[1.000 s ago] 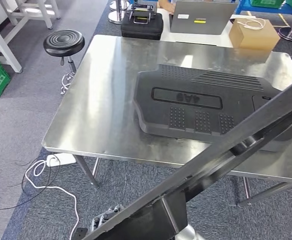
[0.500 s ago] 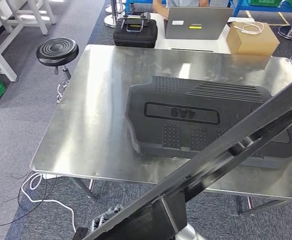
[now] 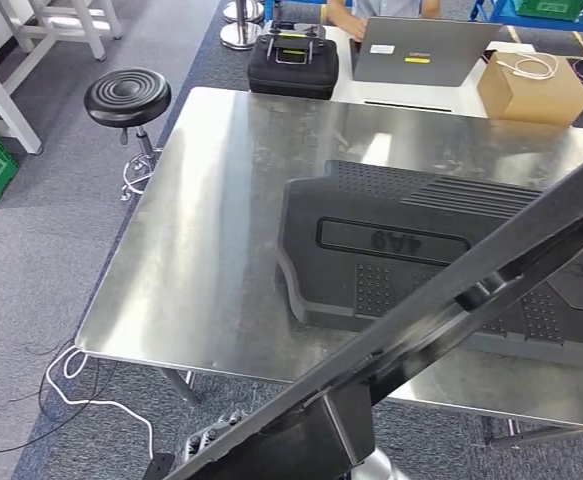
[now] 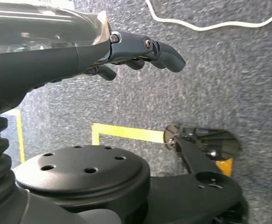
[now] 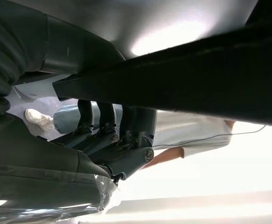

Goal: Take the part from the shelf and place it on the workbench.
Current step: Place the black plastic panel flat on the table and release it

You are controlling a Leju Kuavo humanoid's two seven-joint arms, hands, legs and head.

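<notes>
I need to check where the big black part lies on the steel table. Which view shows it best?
The head view: the black part lies flat on the steel table, toward its right side. The wrist views give no clear sight of it.

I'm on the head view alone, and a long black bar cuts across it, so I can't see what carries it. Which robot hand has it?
Observer: The right robot hand. Its wrist view shows its fingers curled up onto the long black bar, gripping it from below.
Operator: Is the left one helping?
Observer: No. The left robot hand holds nothing. Its fingers are apart above the grey carpet.
</notes>
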